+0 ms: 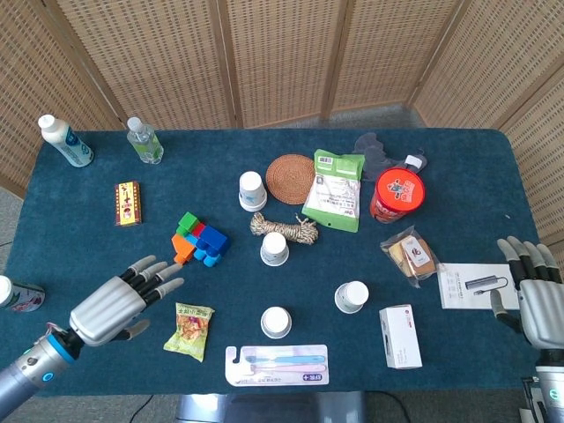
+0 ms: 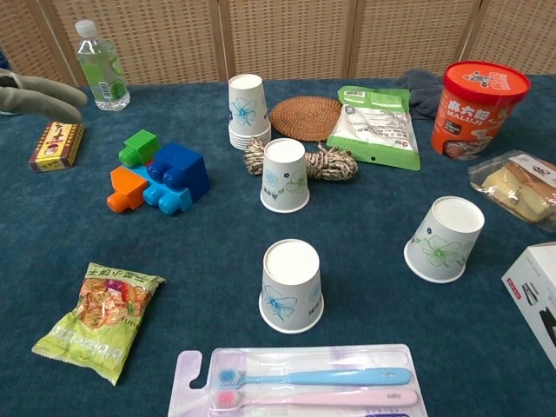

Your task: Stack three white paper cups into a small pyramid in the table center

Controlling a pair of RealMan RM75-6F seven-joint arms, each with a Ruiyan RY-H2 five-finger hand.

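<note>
- Here, three white paper cups stand upside down and apart on the blue cloth of the bench (image 1: 106,264): the near cup (image 1: 276,322) at lower centre of the head view, the middle cup (image 1: 274,248) above it, touching a coil of rope (image 1: 295,229), and the right cup (image 1: 352,296) to the lower right, standing on its rim.
- A stack of cups (image 1: 252,190) stands further up, just left of a round woven coaster (image 1: 291,178).
- Each cup bears a faint blue or green flower print, plain in the chest view on the near cup (image 2: 291,286).
- The left hand (image 1: 115,302) hovers at lower left of the head view, fingers spread wide and holding nothing, well apart from the near cup, with a snack packet (image 1: 189,330) between them; in the chest view only its fingertips (image 2: 39,91) show at the upper left edge.
- The right hand (image 1: 533,295) sits at the right edge, fingers apart and empty, beside a printed leaflet (image 1: 471,285), well right of the right cup.
- Behind the bench stand woven cane screens (image 1: 282,53).
- A red noodle tub (image 2: 479,106) carries Chinese characters and the word "MALUJI" as far as it can be read; the green pouch (image 2: 374,124) has print too small to read.
- A toothbrush pack (image 2: 304,387) lies at the bottom edge, just below the near cup.
</note>
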